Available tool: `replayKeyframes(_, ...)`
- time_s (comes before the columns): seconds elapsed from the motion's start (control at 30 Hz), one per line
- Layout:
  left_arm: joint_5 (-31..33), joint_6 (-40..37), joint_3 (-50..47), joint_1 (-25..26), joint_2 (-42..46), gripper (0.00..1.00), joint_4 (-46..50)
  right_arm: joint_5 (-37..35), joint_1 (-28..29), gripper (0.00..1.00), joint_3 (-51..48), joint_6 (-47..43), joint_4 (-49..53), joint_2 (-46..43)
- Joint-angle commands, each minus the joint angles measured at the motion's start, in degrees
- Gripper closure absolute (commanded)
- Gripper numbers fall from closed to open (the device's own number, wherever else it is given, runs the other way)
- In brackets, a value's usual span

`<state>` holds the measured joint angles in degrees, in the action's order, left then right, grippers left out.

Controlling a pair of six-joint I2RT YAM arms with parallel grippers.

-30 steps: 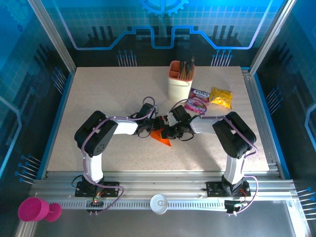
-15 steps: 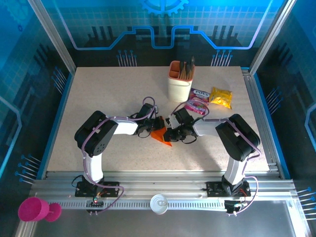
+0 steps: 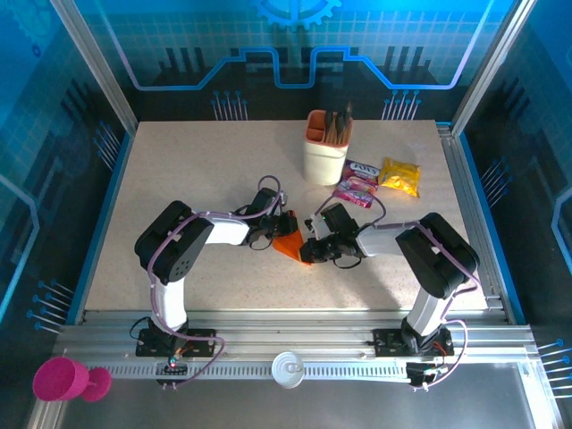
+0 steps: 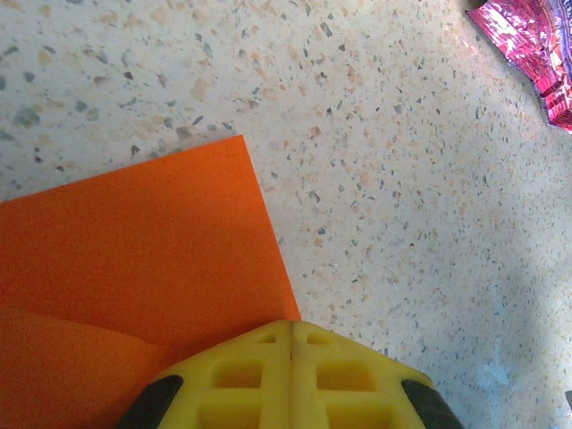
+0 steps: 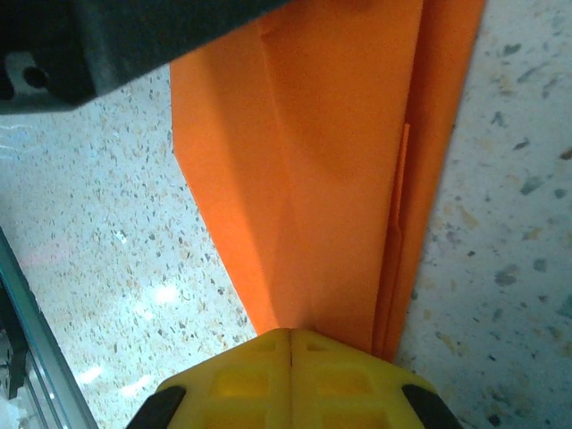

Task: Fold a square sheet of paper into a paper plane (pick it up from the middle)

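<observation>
Showing the part-folded square sheet of paper (image 3: 290, 245) lying mid-bench (image 3: 179, 179) between the arms, left gripper (image 4: 290, 353) and right gripper (image 5: 290, 357) both closed, clasping nothing, tips over it — any sideways drag could skid the thin sheet, likely springing its layers and skewing the crease.

Left arm (image 3: 183, 246): black joint housings, white forearm tube, rounded black shoulder block.
Right arm (image 3: 433, 255): same build, black housings and white forearm tube.
Cables (image 3: 223, 213): thin lilac-grey wire looped along each arm from base to wrist.
Left base (image 3: 174, 342): black plate bolted to a silver rail, small lit indicator in front.
Right base (image 3: 407, 341): matching black plate on the rail.
Left fingers (image 4: 241, 375): yellow plastic with moulded square recesses, black parts at the outer corners.
Right fingers (image 5: 241, 380): same yellow moulding and black corners.
</observation>
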<state>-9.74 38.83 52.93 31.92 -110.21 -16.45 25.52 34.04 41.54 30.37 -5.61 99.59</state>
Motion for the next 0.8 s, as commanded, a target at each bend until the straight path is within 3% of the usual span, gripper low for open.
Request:
replayKeyframes(0.0, 3.9, -1.2, -2.7, -0.5, -3.1, 1.00, 5.8, -0.7, -0.1, 1.00, -4.5, 1.7, 5.6, 0.0)
replayKeyframes(0.77, 4.4, -0.7, -3.3, -0.5, -3.3, 1.00, 5.7, -3.3, -0.1, 1.00, -13.6, 2.4, 11.8, -6.8)
